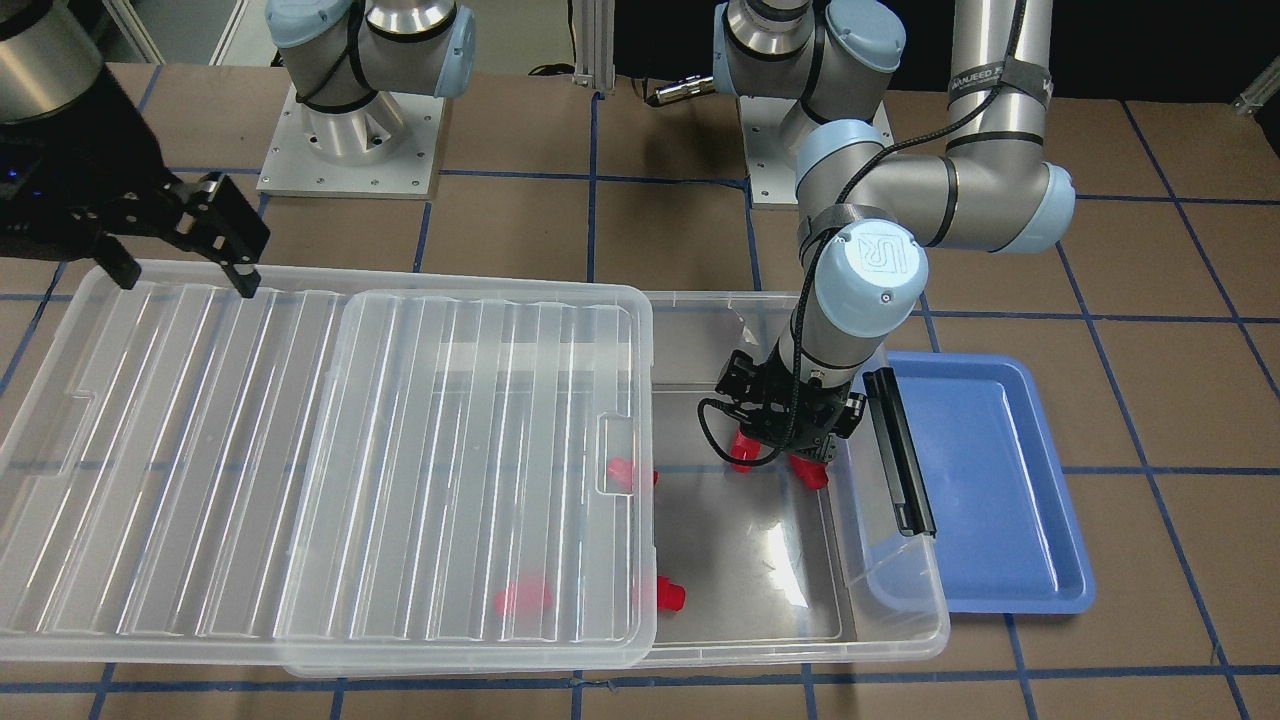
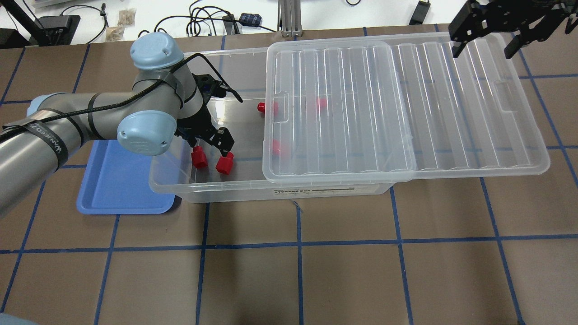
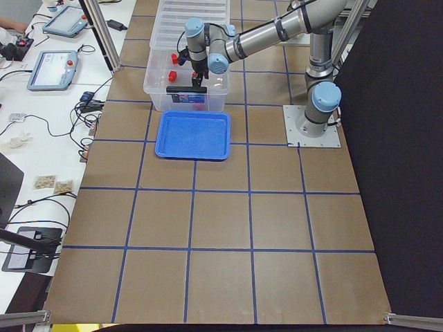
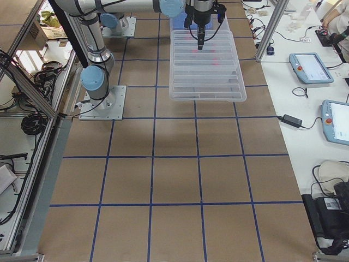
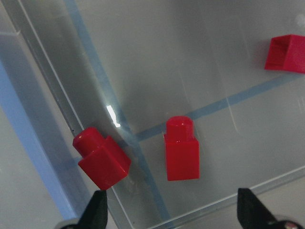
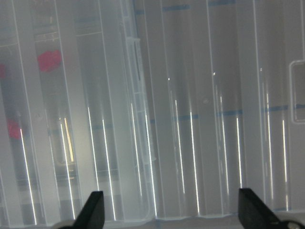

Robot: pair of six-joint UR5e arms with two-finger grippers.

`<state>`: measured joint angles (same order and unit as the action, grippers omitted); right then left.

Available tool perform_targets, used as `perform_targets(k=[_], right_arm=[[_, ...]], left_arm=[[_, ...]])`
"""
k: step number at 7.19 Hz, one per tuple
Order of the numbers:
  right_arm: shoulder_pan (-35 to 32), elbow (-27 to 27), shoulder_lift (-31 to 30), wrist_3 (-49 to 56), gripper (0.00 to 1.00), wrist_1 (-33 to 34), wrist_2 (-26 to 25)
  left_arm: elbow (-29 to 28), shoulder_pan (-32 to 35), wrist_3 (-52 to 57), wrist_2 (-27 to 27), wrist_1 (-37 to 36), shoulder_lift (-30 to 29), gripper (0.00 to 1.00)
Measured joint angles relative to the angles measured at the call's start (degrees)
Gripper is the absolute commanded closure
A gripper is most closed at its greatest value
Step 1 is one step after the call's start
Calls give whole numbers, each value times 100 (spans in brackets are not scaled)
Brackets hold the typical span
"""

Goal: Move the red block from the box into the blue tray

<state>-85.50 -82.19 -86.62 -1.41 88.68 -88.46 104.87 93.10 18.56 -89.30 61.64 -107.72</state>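
Observation:
The clear box (image 2: 226, 192) lies mid-table with its ribbed lid (image 2: 406, 113) slid to one side, leaving one end uncovered. Two red blocks (image 2: 198, 158) (image 2: 224, 163) lie in the uncovered end. My left gripper (image 2: 212, 144) hovers open and empty just over them. In the left wrist view one red block (image 5: 181, 150) lies between the lines of the fingers and another (image 5: 101, 160) lies by the box wall. The blue tray (image 2: 117, 189) sits empty beside the box. My right gripper (image 2: 487, 45) is open and empty above the lid's far edge.
Three more red blocks lie in the box: one at the lid's edge (image 2: 261, 107) and two under the lid (image 2: 321, 104) (image 2: 277, 146). The black latch bar (image 1: 900, 450) stands up on the box's end next to the blue tray (image 1: 1000, 470).

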Motion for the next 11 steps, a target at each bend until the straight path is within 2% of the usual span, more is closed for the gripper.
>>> perform_targets(k=[3, 8, 9, 10, 11], right_arm=[[-230, -529, -370, -379, 0, 94, 7], [-239, -586, -407, -389, 0, 175, -13], [-239, -575, -401, -387, 0, 176, -12], [-240, -565, -393, -384, 0, 178, -8], [-239, -558, -384, -380, 0, 189, -6]], left_arm=[[52, 9, 11, 0, -165, -194, 10], [228, 48, 73, 136, -432, -416, 10], [232, 50, 92, 139, -435, -456, 19], [235, 50, 102, 143, -439, -502, 49], [236, 50, 118, 144, -441, -536, 71]])
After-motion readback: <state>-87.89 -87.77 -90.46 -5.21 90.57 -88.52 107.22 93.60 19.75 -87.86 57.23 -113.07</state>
